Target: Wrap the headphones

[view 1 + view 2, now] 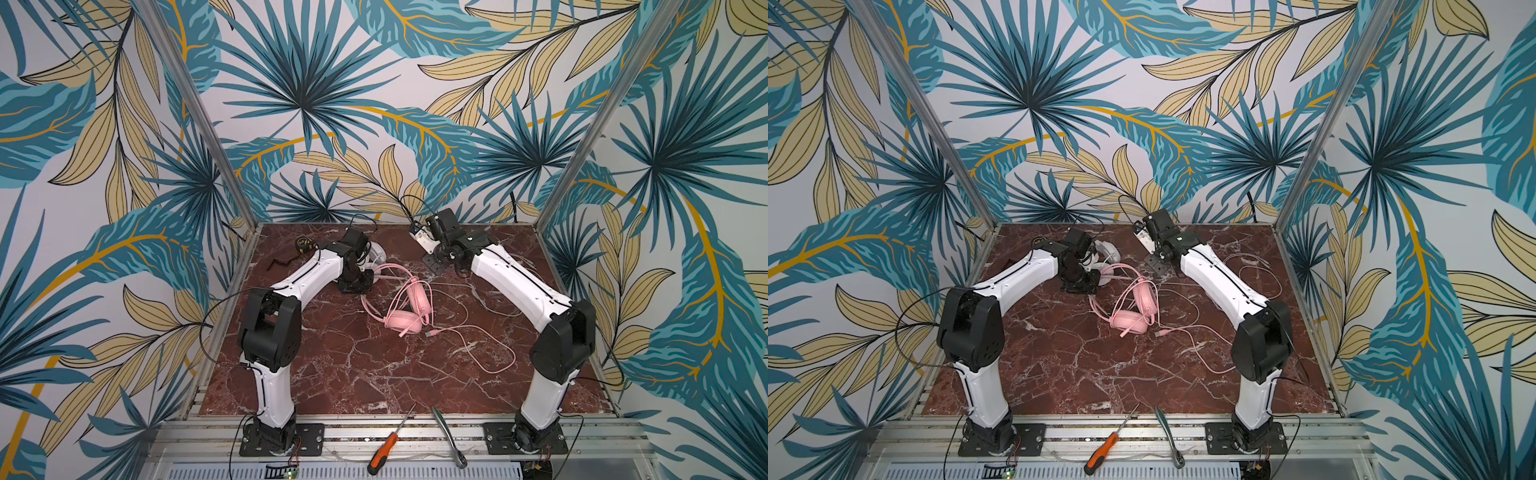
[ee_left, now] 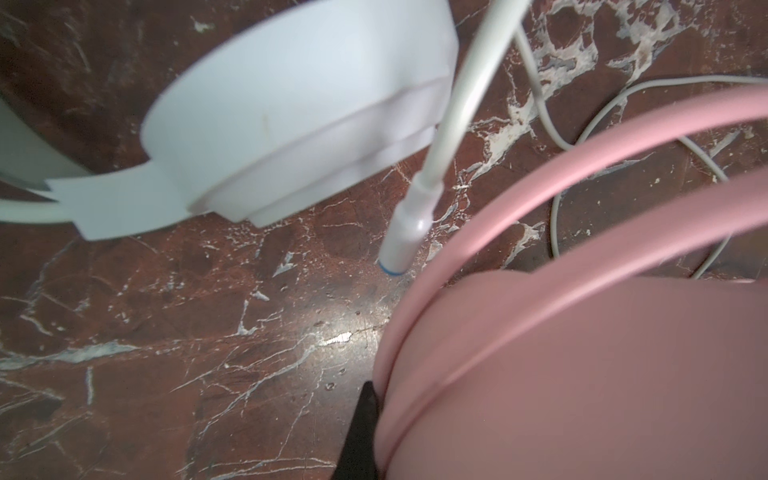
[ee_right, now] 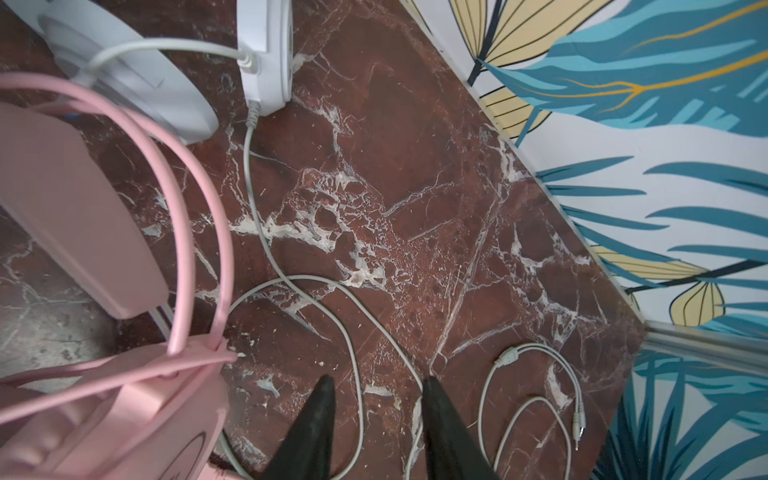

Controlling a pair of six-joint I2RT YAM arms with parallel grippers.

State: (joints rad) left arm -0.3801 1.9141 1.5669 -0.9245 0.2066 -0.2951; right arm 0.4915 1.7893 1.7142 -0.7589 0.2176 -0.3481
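The pink headphones lie mid-table in both top views, their pink cable trailing to the right. The white headphones stand behind them, mostly hidden by my left arm. My left gripper is down beside the pink headband. It is shut on that band, with one black finger showing and the other hidden behind pink. A white ear cup sits just beyond. My right gripper hangs open above the table. The white cable runs between its fingers without being pinched.
The white cable's splitter and jack plugs lie near the right wall. A tape measure sits at the back left. A screwdriver and a ratchet wrench rest on the front rail.
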